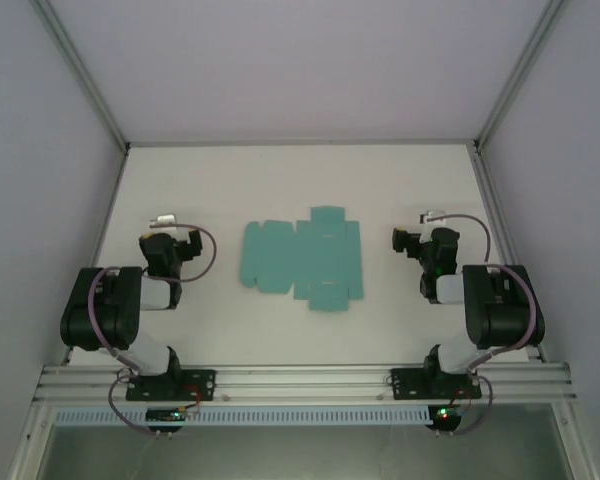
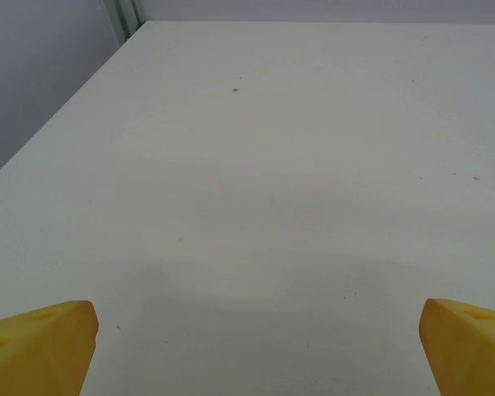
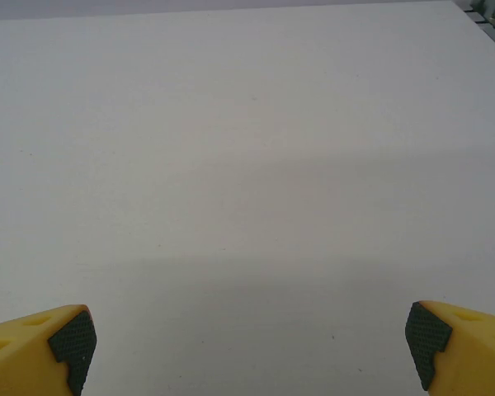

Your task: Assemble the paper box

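Observation:
The paper box (image 1: 303, 258) is a flat teal die-cut sheet with flaps and creases, lying unfolded on the white table (image 1: 230, 190) midway between the two arms. My left gripper (image 1: 170, 234) hovers to the sheet's left, well apart from it. In the left wrist view its yellow fingertips (image 2: 45, 342) stand wide apart, so the left gripper (image 2: 260, 334) is open over bare table. My right gripper (image 1: 426, 234) sits to the sheet's right, also apart from it. In the right wrist view the right gripper (image 3: 252, 334) is open, its yellow fingertips (image 3: 54, 342) with dark pads far apart and nothing between them.
Pale walls with metal frame posts (image 1: 80, 75) enclose the table on three sides. An aluminium rail (image 1: 300, 380) carrying both arm bases runs along the near edge. Bare table surface lies beyond the sheet towards the back wall.

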`<move>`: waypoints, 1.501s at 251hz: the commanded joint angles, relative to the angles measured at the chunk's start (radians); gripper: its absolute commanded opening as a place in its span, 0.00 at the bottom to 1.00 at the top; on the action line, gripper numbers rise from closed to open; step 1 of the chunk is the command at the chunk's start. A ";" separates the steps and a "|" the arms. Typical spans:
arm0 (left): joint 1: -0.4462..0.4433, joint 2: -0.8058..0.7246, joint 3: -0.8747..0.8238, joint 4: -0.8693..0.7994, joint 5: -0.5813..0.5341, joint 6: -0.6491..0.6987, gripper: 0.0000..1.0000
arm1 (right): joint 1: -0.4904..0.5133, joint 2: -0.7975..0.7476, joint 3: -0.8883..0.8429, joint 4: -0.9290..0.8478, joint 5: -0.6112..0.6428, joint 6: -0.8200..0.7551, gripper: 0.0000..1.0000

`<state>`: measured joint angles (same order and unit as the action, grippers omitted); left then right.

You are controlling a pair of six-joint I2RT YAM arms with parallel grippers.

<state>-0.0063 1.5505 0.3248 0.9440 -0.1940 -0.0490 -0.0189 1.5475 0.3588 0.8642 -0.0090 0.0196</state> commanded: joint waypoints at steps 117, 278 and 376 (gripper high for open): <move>0.008 -0.009 0.021 0.033 0.016 0.006 0.99 | 0.000 0.004 0.019 0.004 -0.026 0.021 0.99; -0.032 -0.262 0.357 -0.796 0.232 -0.248 1.00 | 0.071 -0.325 0.358 -0.790 0.057 0.220 0.99; -0.188 -0.070 0.420 -0.948 0.612 -0.332 1.00 | 0.445 -0.041 0.504 -0.920 -0.214 0.411 0.71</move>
<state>-0.1848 1.4033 0.7197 0.0746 0.2474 -0.3328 0.3790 1.3903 0.8150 0.0250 -0.1135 0.3611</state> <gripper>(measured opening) 0.994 0.745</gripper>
